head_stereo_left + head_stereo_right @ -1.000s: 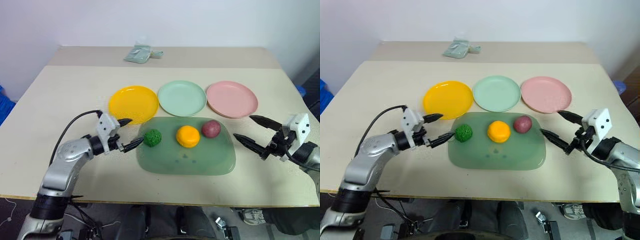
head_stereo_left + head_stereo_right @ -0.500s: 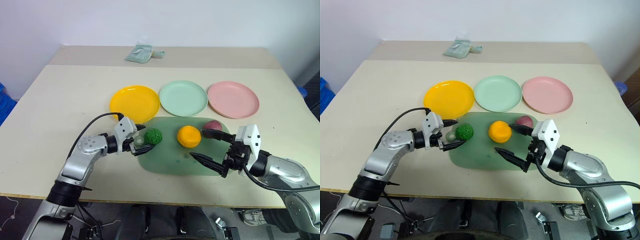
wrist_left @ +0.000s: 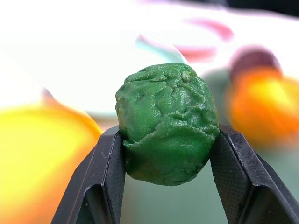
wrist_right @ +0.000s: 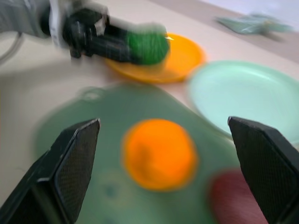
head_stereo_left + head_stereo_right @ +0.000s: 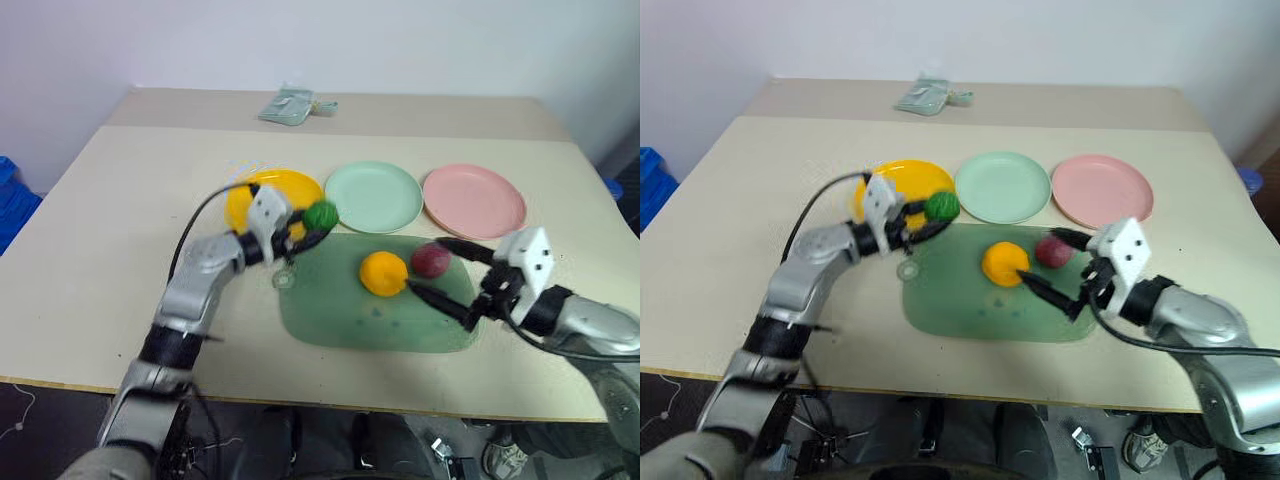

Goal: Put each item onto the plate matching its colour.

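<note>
Green ball [image 3: 166, 123]: pinched between the two black fingers of my left gripper [image 5: 318, 222], lifted off the tray, hanging above the gap between the yellow plate and the mint plate.
Left grip: pressed onto the ball from both sides, with the bumpy body bulging out above the fingers [image 3: 105, 179]; it looks seated, not slipping.
Way to go: the mint green plate [image 5: 373, 197] lies just beyond and to the right of the ball I hold, so my judgement is that the coming move is a short carry forward and rightward, then a lowering onto that plate.
Watch: the yellow plate [image 5: 248, 196] sits directly under and behind my left wrist; letting go too early would land the ball on the wrong colour.
Right gripper [image 5: 444, 274]: spread wide and holding nothing, its fingers reaching over the right end of the translucent green tray [image 5: 340, 320].
Orange fruit [image 5: 384, 273]: resting on the tray, just left of my right fingertips.
Red-purple fruit [image 5: 431, 260]: on the tray beside the orange one, between my right fingers, nearer the upper one.
Nearer arm: my right arm is the closer one to both tray items; the pink plate [image 5: 474, 200] lies beyond the red-purple fruit, well within that side.
Long axis: the ball is nearly round, so its turn matters little for the placing.
</note>
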